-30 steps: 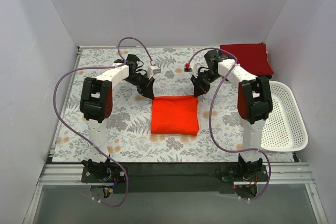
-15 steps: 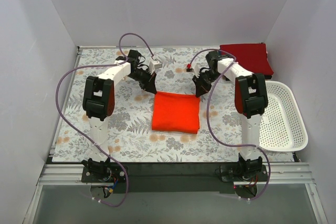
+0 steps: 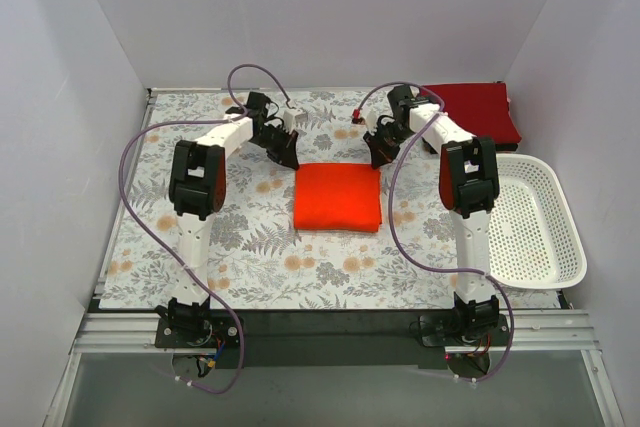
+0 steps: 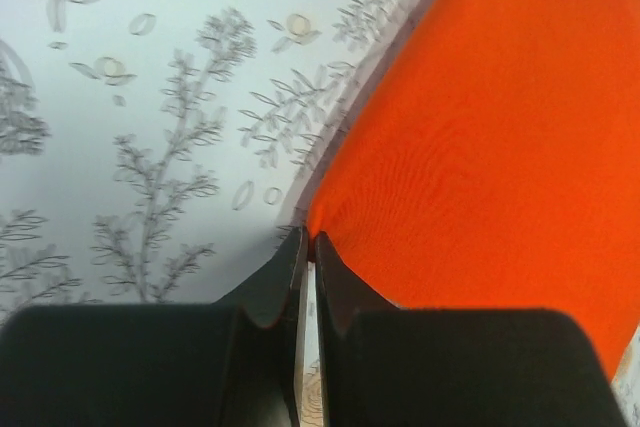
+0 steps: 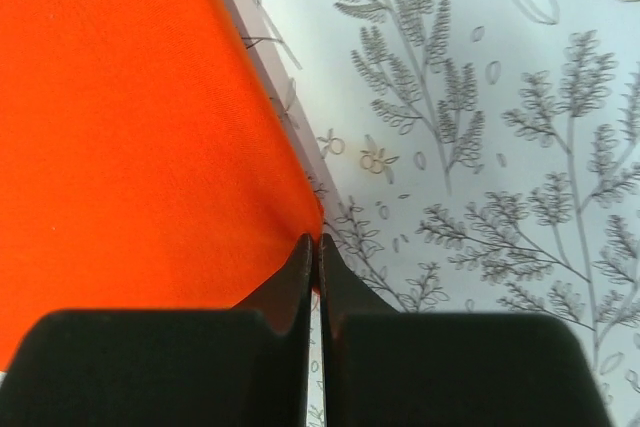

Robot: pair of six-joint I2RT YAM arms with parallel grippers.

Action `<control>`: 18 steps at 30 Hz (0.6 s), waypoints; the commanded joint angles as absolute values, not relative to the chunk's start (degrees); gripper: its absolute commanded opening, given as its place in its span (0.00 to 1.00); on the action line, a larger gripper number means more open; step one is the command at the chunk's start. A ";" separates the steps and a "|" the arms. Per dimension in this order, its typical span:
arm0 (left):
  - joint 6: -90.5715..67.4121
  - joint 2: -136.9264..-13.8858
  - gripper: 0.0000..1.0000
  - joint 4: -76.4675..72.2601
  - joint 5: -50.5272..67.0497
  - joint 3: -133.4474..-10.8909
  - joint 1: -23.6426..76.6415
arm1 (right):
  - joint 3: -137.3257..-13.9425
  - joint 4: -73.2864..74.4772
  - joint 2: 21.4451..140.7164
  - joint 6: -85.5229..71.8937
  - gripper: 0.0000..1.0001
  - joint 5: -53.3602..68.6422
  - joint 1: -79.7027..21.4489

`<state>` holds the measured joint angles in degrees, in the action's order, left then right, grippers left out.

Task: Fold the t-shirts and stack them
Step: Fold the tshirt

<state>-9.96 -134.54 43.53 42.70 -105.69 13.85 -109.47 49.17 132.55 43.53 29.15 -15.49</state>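
The bright orange-red t-shirt (image 3: pixel 337 197) lies folded into a rectangle in the middle of the floral cloth. My left gripper (image 3: pixel 292 160) is shut on its far left corner; the wrist view shows the orange fabric (image 4: pixel 480 147) pinched at the fingertips (image 4: pixel 309 239). My right gripper (image 3: pixel 377 160) is shut on its far right corner, the fabric (image 5: pixel 130 127) pinched at the tips (image 5: pixel 313 239). The darker crimson t-shirt (image 3: pixel 472 110) lies folded at the far right corner. The blue shirt is out of view.
A white perforated basket (image 3: pixel 535 222) stands at the right edge of the table. The floral cloth (image 3: pixel 200 237) covers the tabletop. Grey walls close in the back and both sides.
Both grippers have moved toward the back of the table, dragging the folded orange-red shirt with them by its far corners. The crimson shirt and basket have not moved.
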 commanded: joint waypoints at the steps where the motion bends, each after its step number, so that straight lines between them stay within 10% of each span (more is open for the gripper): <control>1: -15.00 -136.40 0.00 40.70 38.93 -110.55 12.13 | -113.11 45.18 133.07 40.35 0.01 26.01 -15.03; 3: -18.35 -136.23 0.23 40.43 39.11 -112.58 11.34 | -114.60 45.09 132.28 38.50 0.15 26.45 -14.94; 8: -29.94 -126.52 0.74 40.26 48.32 -110.86 8.97 | -116.89 44.83 125.17 32.45 0.98 29.87 -13.98; 18: -68.05 -112.25 0.86 18.58 57.13 -86.00 12.48 | -98.57 29.40 111.46 -2.60 0.98 47.72 -16.34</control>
